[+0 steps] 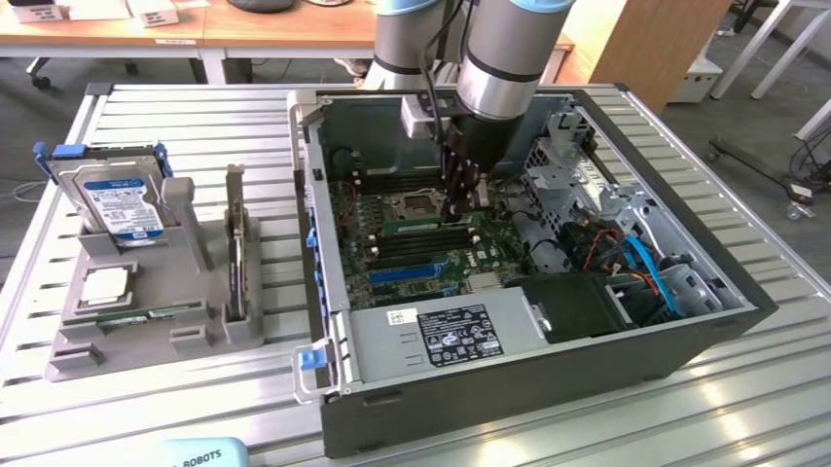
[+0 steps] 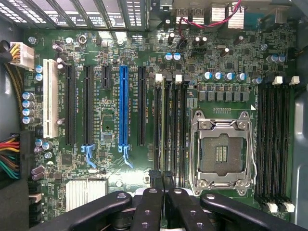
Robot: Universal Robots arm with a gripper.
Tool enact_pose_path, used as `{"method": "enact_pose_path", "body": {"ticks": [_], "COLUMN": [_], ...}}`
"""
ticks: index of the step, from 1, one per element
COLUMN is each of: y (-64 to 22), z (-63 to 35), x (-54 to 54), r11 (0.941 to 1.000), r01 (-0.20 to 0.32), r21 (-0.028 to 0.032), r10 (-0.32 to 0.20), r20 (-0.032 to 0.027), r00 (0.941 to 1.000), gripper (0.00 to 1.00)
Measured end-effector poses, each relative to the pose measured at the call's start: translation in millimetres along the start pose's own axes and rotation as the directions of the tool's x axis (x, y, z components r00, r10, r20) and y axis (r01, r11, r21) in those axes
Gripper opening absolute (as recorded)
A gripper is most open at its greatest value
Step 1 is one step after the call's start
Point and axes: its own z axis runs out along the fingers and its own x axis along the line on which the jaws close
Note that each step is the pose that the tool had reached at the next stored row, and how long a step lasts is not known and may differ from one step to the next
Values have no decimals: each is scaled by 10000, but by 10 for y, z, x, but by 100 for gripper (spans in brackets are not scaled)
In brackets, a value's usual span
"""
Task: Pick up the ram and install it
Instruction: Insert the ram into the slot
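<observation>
My gripper (image 1: 473, 202) reaches down into the open computer case, over the memory slots beside the empty processor socket (image 2: 222, 153). Its two black fingertips (image 2: 155, 182) stand close together, shut on the ram (image 2: 161, 127). The ram shows edge-on as a thin green strip running along the leftmost slot of that bank, level with the slot's white clip (image 2: 159, 77). In the exterior view the same green ram (image 1: 413, 226) lies in line with the slots just below the socket. A second, similar ram (image 1: 147, 314) lies flat in the grey holder outside the case.
The grey holder (image 1: 78, 358) on the exterior view's left also carries a blue-labelled hard drive (image 1: 124, 206) and a square silver processor (image 1: 104, 285). Inside the case are the power supply (image 1: 442, 336), a drive cage (image 1: 571, 165) and cables. A blue expansion slot (image 2: 123, 106) lies beside the memory slots.
</observation>
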Motion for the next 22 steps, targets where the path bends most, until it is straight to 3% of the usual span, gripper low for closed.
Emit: {"method": "enact_pose_path", "body": {"ticks": [22], "y": [0], "z": [26], "x": [7], "r11": [10000], "r01": [-2], "r21": [1], "r10": [2], "r20": [3], "r00": [10000], "gripper": [12]}}
